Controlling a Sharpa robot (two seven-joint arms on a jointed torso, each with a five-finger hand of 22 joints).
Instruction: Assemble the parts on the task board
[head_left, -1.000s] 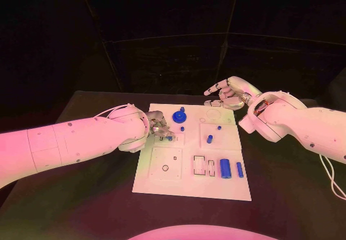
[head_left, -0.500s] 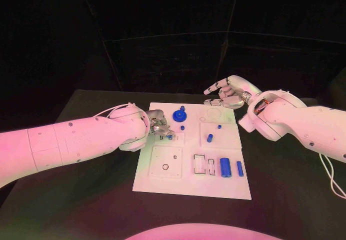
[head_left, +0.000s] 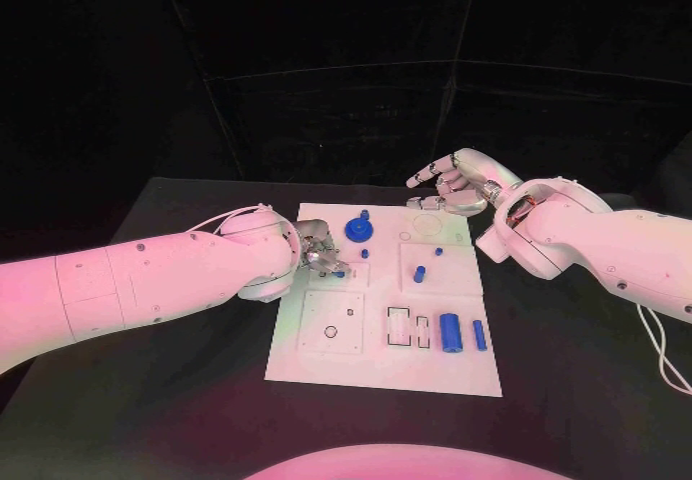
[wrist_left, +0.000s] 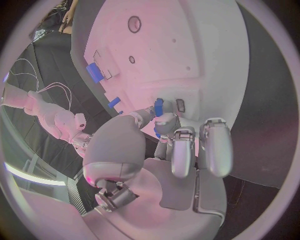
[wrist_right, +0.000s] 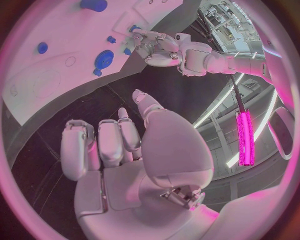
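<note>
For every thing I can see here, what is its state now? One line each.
left hand: pinches a small blue part over the task board.
right hand: holds nothing, fingers curled, off the board's far edge.
large blue cylinder: lying on the board.

we list two white arms, smooth rounded shells with small dark screw dots; a thin white cable loops at the left wrist and another runs along the right forearm. left hand (head_left: 320, 256) and right hand (head_left: 454, 185): silver, many-fingered, segmented.
</note>
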